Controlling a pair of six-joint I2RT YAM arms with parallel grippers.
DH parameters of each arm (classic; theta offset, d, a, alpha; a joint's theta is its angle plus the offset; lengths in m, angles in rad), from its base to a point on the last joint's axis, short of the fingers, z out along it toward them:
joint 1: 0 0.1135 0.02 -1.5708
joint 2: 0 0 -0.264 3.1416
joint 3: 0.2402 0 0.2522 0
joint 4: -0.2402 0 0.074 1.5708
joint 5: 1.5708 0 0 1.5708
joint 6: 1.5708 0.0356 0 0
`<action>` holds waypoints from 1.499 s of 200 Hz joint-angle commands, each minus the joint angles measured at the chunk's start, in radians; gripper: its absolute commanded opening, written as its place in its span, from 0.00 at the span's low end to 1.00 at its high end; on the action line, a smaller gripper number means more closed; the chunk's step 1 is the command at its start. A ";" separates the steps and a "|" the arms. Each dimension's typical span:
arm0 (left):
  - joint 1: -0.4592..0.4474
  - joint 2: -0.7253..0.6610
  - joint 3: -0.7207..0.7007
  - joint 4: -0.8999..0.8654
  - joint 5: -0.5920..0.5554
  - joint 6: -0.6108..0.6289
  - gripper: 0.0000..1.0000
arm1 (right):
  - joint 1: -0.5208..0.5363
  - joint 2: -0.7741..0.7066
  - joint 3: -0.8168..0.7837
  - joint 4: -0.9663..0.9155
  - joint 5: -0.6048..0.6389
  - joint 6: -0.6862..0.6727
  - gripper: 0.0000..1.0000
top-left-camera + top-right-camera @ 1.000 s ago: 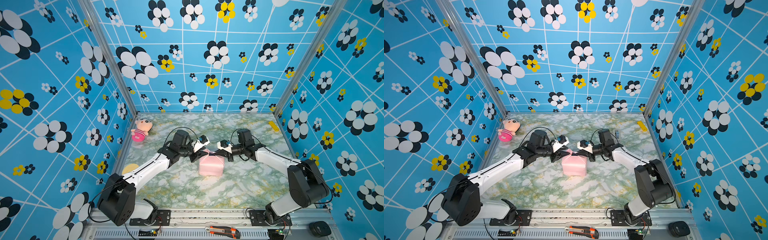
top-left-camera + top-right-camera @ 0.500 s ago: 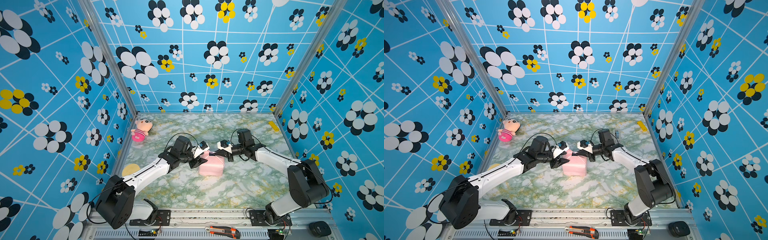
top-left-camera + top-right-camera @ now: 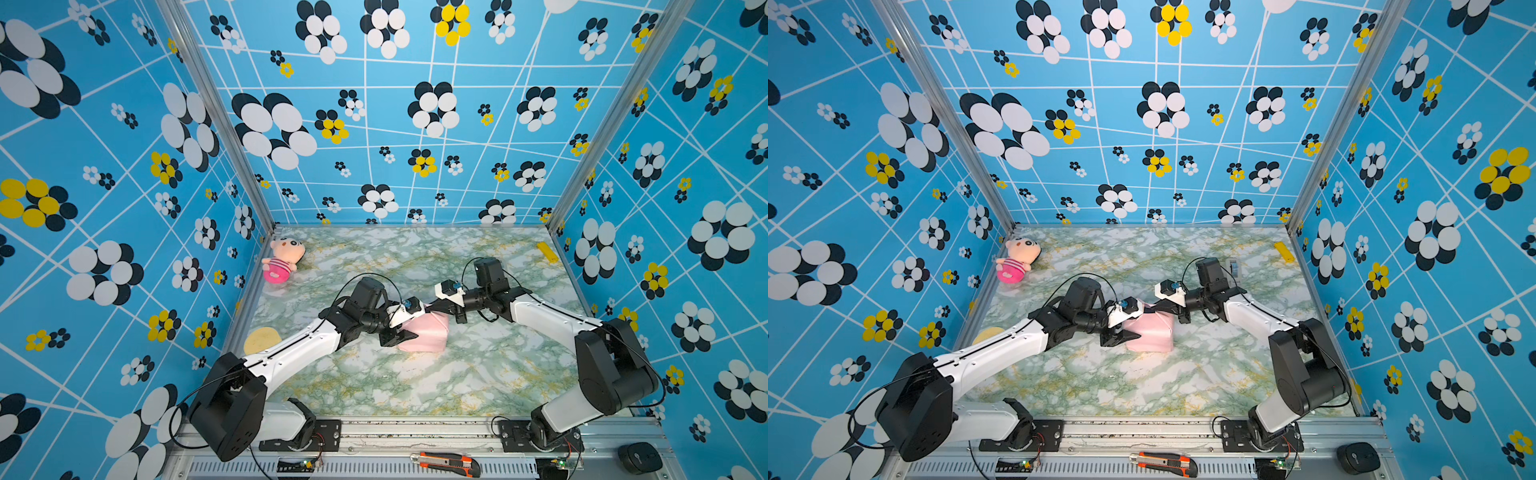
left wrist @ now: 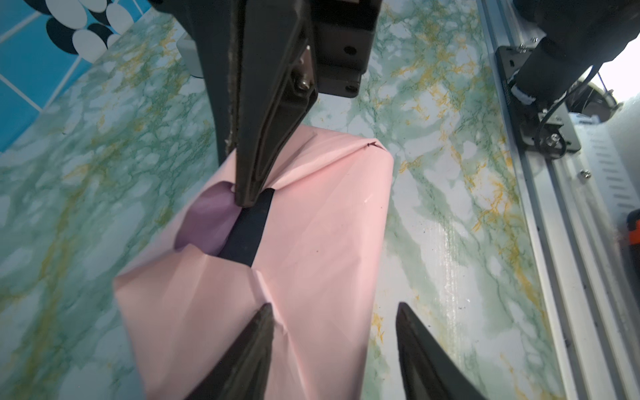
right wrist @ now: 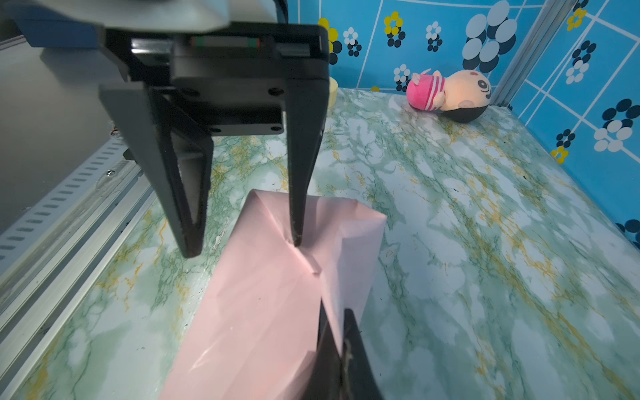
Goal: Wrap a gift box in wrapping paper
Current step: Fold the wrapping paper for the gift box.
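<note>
The wrapping paper (image 3: 428,332) sits folded around the gift box (image 4: 247,232) in the middle of the counter (image 3: 415,386), pink side out. On top the paper edges do not quite meet. A thin black strip of the box shows in the gap, with a bit of the purple side next to it. The right fingers (image 4: 256,138) reach in from 2 o'clock, pressed tight together, pinching a paper edge at that gap. The left fingers (image 5: 298,194) reach in from 9 o'clock, about half apart, holding nothing. One tip touches the paper on top, and the other hangs over the counter just off the box's side. Open counter runs toward 6 o'clock up to the metal rail (image 3: 415,428). A doll (image 3: 282,259) lies far off at 10 o'clock, and a yellow block (image 3: 547,252) lies by the wall at 2 o'clock.
</note>
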 commanded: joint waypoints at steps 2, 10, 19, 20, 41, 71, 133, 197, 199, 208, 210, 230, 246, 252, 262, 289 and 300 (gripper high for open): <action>-0.022 0.011 -0.017 -0.009 -0.111 0.036 0.47 | -0.004 -0.010 0.034 -0.040 -0.028 0.005 0.00; -0.023 0.016 -0.020 0.001 -0.133 0.035 0.45 | -0.004 -0.011 0.036 -0.043 -0.030 0.004 0.00; -0.024 0.019 -0.026 0.020 -0.168 0.021 0.41 | -0.004 -0.012 0.038 -0.053 -0.034 -0.002 0.00; -0.024 0.019 -0.026 0.021 -0.173 0.018 0.40 | -0.004 -0.013 0.040 -0.054 -0.036 -0.005 0.00; -0.023 0.017 -0.028 0.047 -0.224 -0.005 0.38 | -0.004 -0.020 0.048 -0.093 -0.053 -0.035 0.00; -0.024 0.027 -0.033 0.086 -0.267 -0.019 0.39 | 0.008 -0.029 0.076 -0.263 -0.036 -0.164 0.00; -0.025 0.041 -0.025 0.136 -0.293 -0.075 0.42 | 0.067 0.010 0.159 -0.507 0.121 -0.354 0.00; -0.019 -0.058 -0.068 0.189 -0.282 -0.069 0.71 | 0.085 0.025 0.191 -0.574 0.199 -0.413 0.00; -0.019 -0.060 -0.069 0.189 -0.278 -0.059 0.72 | 0.085 0.024 0.192 -0.574 0.201 -0.414 0.00; -0.018 -0.073 -0.074 0.185 -0.258 -0.003 0.77 | 0.085 0.023 0.193 -0.575 0.207 -0.419 0.00; -0.017 -0.075 -0.075 0.185 -0.254 0.010 0.78 | 0.086 0.023 0.193 -0.575 0.209 -0.420 0.00; 0.011 -0.079 -0.068 0.155 -0.154 0.171 0.92 | 0.086 0.020 0.192 -0.571 0.216 -0.424 0.00; 0.050 -0.058 -0.042 0.135 -0.055 0.244 0.97 | 0.086 0.016 0.187 -0.558 0.220 -0.423 0.00; 0.065 -0.044 -0.015 0.107 -0.010 0.262 0.99 | 0.086 0.015 0.187 -0.555 0.223 -0.424 0.00; 0.077 -0.015 0.037 0.030 0.045 0.312 0.99 | 0.085 0.014 0.186 -0.552 0.226 -0.423 0.00; 0.069 0.056 0.110 -0.038 0.094 0.360 0.99 | 0.086 0.009 0.182 -0.535 0.228 -0.423 0.00; 0.056 0.083 0.130 -0.048 0.096 0.380 1.00 | 0.086 0.011 0.182 -0.532 0.227 -0.424 0.00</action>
